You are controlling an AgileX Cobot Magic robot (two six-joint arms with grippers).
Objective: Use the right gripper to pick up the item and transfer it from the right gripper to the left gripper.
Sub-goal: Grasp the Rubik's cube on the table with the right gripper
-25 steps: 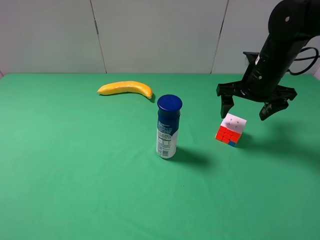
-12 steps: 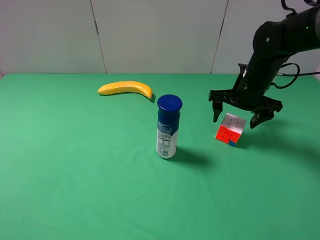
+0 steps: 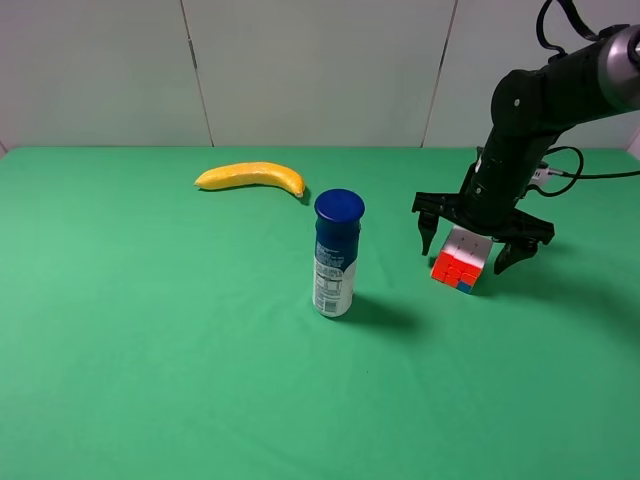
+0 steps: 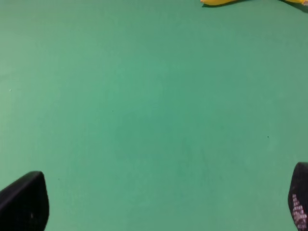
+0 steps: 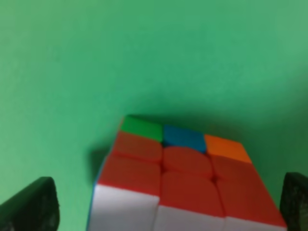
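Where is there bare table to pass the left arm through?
Widest bare cloth: left of the bottle, in front of the banana. The front strip before bottle and cube is free too. Crowded only around the cube, which the open right gripper straddles.

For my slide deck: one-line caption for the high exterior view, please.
Open right gripper straddles the puzzle cube on the green table; bottle and banana nearby.
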